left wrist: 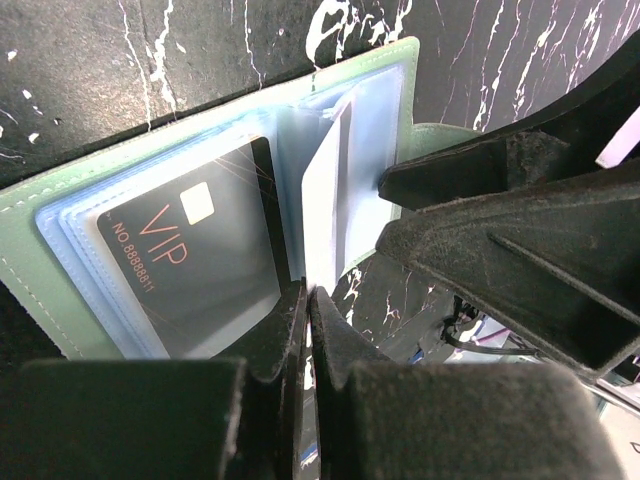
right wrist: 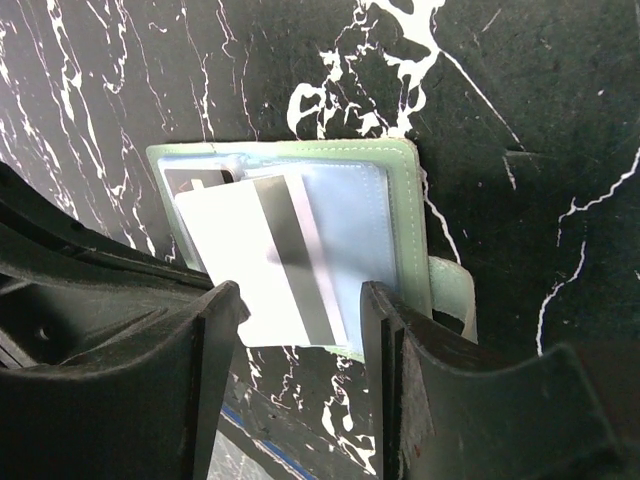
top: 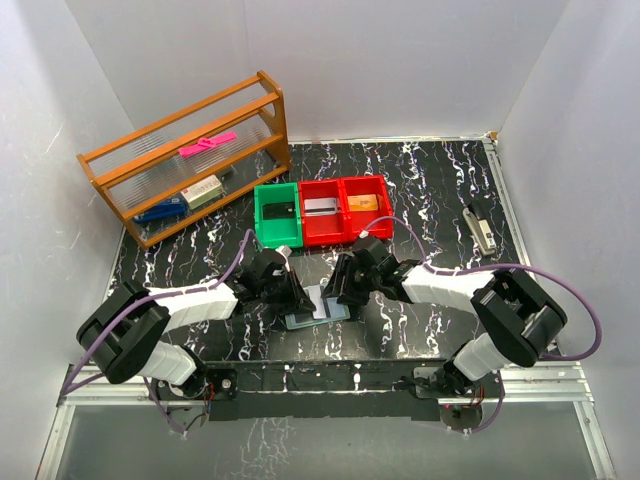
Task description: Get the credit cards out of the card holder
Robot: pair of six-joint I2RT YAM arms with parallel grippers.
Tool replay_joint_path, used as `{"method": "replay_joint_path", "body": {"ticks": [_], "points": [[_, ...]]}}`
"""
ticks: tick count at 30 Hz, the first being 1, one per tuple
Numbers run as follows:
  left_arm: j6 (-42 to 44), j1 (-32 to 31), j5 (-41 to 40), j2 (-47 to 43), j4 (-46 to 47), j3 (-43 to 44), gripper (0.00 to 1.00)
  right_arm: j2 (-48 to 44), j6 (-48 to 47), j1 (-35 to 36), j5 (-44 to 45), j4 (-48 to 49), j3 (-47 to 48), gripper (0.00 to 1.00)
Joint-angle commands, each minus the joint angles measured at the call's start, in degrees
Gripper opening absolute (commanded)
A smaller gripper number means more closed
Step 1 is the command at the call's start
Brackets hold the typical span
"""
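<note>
The green-edged bifold card holder [right wrist: 405, 200] lies open on the marbled bench [right wrist: 520, 80]. The left pincer [left wrist: 308, 310] is clenched on a white striped card [right wrist: 240, 260], half out; the right pincer [right wrist: 300, 310] straddles the holder, released. The black VIP card [left wrist: 190, 260] sits sleeved.

Pale green card holder [right wrist: 405, 200], white card [right wrist: 230, 270] – black stripe, black white-veined table [right wrist: 520, 100]

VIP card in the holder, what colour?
The VIP card is dark grey with coppery-red lettering; clearest in the left wrist view.
</note>
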Motion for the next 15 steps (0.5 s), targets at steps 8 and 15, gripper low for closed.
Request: {"method": "replay_joint_path", "body": {"ticks": [8,15], "points": [[1.41,-0.09,0.29,-1.67,-1.69,0.47,0.00,-0.14,-3.25,0.48,-6.70,5.84,3.48,0.50],[0.20,-0.09,1.52,-1.22,1.47,0.12,0.07,3.71,-0.53,0.48,-2.62,2.84,0.48,0.46]]}}
